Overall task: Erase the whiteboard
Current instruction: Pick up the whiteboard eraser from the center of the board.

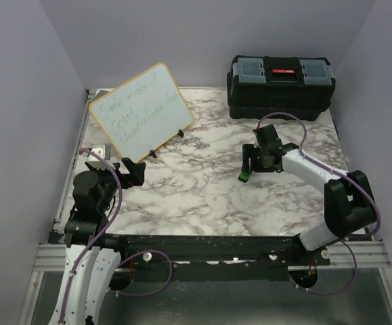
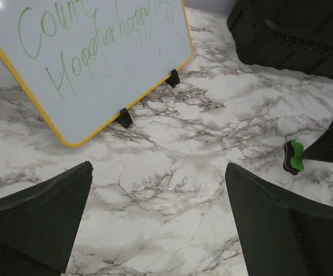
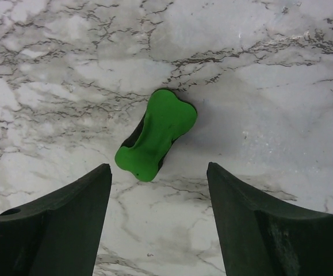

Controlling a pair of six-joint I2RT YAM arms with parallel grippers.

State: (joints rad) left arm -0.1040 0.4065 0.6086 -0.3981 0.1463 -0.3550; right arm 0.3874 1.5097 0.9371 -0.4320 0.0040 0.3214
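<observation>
R claw spread, pointing down over green eraser; L claw spread, facing whiteboard.

Top external: high at the near edge, looking down. Of the wrist views, the right sits low over the counter, the left higher; both share the green eraser.

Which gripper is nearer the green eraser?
The right gripper: the eraser lies just ahead of its open jaws. The left gripper hangs by the whiteboard.

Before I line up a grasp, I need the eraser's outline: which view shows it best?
Right wrist: the green eraser lies whole, seen from above. Left wrist shows it small and edge-on; top external shows only a green speck.
</observation>
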